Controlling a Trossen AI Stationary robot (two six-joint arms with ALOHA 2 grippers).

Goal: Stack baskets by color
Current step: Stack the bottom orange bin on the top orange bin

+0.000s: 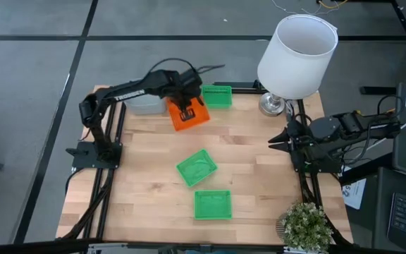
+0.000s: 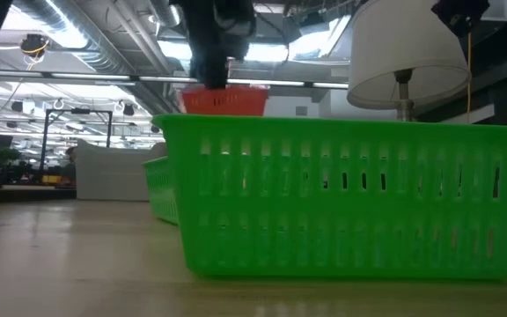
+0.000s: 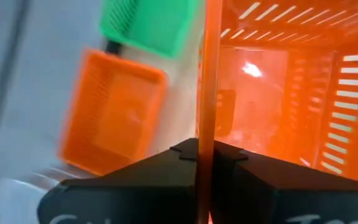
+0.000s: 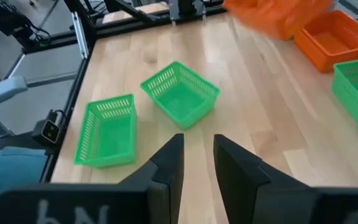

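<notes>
My left gripper (image 3: 205, 149) is over the table's far middle, shut on an orange basket (image 1: 190, 117) that hangs above the wood. Below it a second orange basket (image 3: 114, 112) rests on its base, with a green basket (image 1: 217, 95) beside it and pale grey baskets (image 1: 145, 104) to its left. Two more green baskets (image 1: 197, 168) (image 1: 212, 204) sit on the table's near middle. My right gripper (image 4: 197, 155) waits open at the right edge, holding nothing. My left gripper pinches one side wall (image 3: 205, 118) of the orange basket at its rim, one finger inside the basket and one outside. The fingers come from above, slanting down. The basket hangs tilted below them (image 2: 225, 99), clear of the table.
A white lamp (image 1: 294, 53) stands at the far right corner, a small plant (image 1: 305, 226) at the near right corner. Bare wood lies between the far baskets and the two near green ones.
</notes>
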